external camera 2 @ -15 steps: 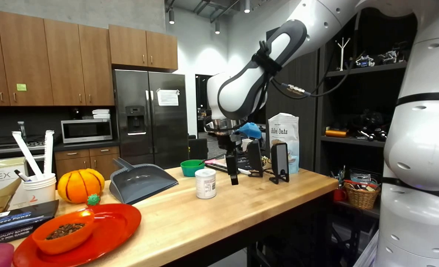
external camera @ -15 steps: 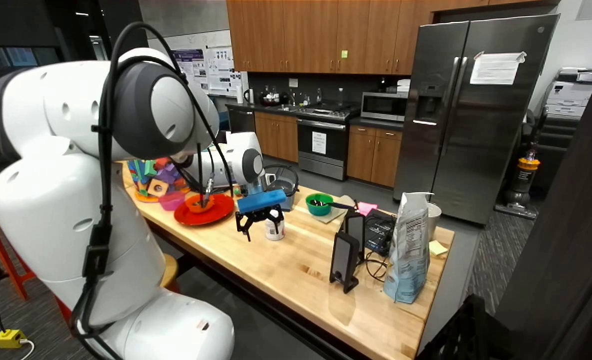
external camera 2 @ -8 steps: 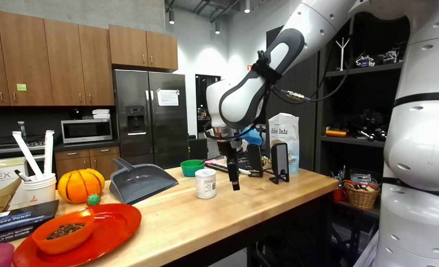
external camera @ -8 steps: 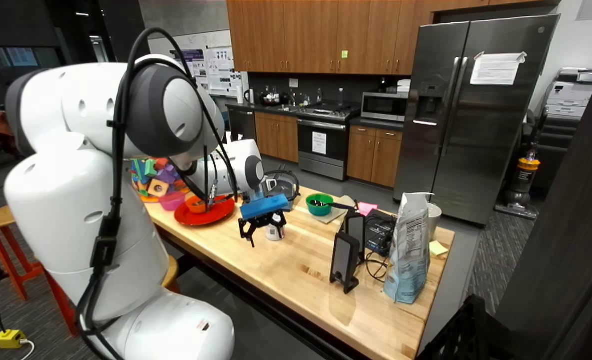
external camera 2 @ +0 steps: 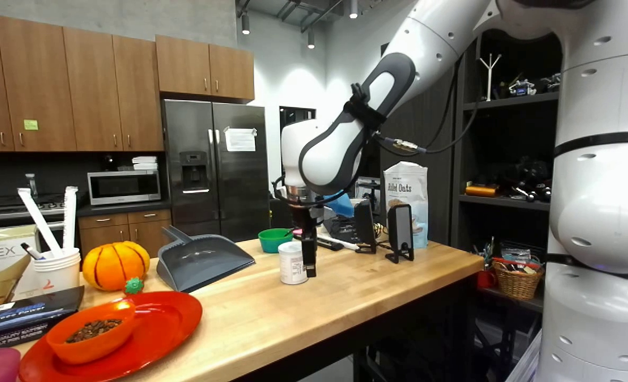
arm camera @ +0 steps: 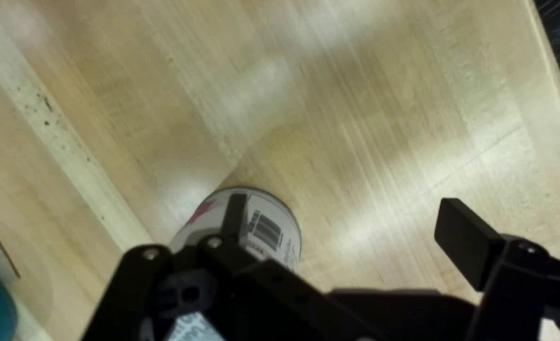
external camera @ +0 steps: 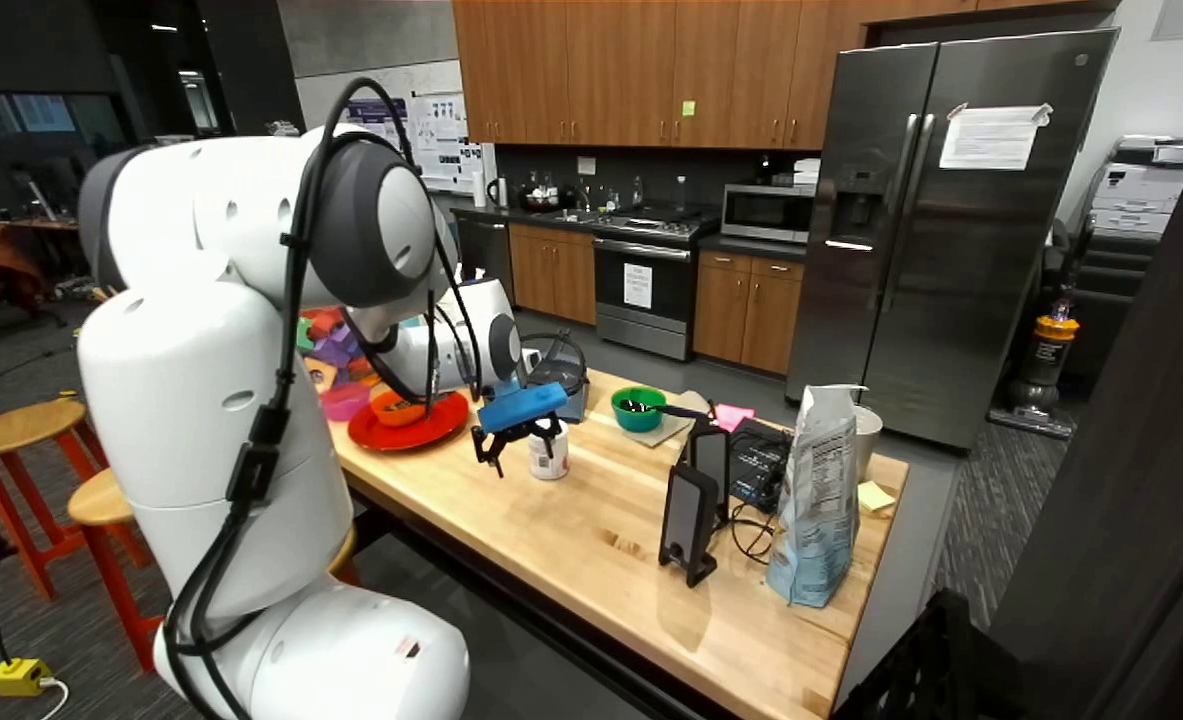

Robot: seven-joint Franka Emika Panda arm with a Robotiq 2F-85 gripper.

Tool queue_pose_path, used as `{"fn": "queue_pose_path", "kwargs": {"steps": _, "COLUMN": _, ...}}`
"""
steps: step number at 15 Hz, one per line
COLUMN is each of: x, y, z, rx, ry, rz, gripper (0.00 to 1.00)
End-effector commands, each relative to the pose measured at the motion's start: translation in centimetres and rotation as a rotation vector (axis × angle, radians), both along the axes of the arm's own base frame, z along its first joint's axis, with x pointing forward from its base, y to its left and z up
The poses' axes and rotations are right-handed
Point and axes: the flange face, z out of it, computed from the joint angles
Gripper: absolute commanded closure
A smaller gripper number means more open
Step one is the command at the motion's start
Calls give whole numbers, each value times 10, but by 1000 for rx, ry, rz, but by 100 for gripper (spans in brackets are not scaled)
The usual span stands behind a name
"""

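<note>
Leftmost in an exterior view, the red plate [external camera 2: 173, 318] carried an orange bowl [external camera 2: 88, 350] with brown bits [external camera 2: 93, 330] inside, and the pumpkin [external camera 2: 116, 265] sat just behind. Next up was the grey dustpan [external camera 2: 202, 260], resting on the bench [external camera 2: 255, 318], then the green bowl [external camera 2: 274, 241] farther back. And there it was, the white can [external camera 2: 291, 263], standing on the bench right beside the fingers [external camera 2: 309, 257]! Here was the relation that mattered: the can stood just left of the fingers in that view, over by one finger's side and not at the middle of the gap. Its long axis? Vertical, bolt upright, flat top to the ceiling, running much the same way as the down-pointing fingers. The wrist view backed it up: the finger at the picture's left overlapped the can, right next to the barcode [arm camera: 266, 230], so that printed side faced the wrist, while its partner hung well apart, over the bench. So, fingers spread wide, no grip on anything; whether the near one touched the can, I couldn't tell. On to the right, two black speakers [external camera 2: 400, 233] stood near each other, with the oats bag [external camera 2: 412, 188] upright just behind. And out at the far right stood the only arm [external camera 2: 592, 175], arched over toward the can.
</note>
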Motion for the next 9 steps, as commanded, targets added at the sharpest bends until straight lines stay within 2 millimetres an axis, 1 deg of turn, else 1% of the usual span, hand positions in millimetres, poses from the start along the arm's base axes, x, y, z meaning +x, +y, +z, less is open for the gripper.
{"fn": "queue_pose_path", "kwargs": {"steps": 1, "x": 17, "y": 19, "z": 3, "rx": 61, "ry": -49, "rz": 31, "gripper": 0}}
{"fn": "queue_pose_path", "kwargs": {"steps": 6, "x": 30, "y": 44, "z": 9, "rx": 180, "ry": -132, "rz": 79, "gripper": 0}}
{"fn": "queue_pose_path", "kwargs": {"steps": 9, "x": 35, "y": 60, "z": 17, "rx": 222, "ry": -191, "rz": 135, "gripper": 0}}
